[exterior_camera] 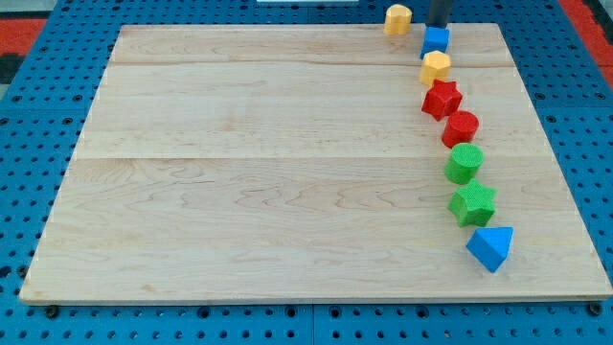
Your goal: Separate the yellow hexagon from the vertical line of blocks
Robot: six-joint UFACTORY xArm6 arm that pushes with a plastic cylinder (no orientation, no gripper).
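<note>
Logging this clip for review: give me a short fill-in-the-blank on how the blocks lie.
1. The yellow hexagon sits between the blue cube and the red ____.
2. My tip is just above the ____ cube.
3. The line's bottom block is a ____ triangle.

Missing: star; blue; blue

Wooden board (268,172) carries eight blocks, lined along view's right.

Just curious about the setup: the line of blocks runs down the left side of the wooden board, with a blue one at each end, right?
Not quite. The camera view shows the line down the board's right side. Both ends are blue: a blue cube at top, a blue triangular block at bottom.
</note>
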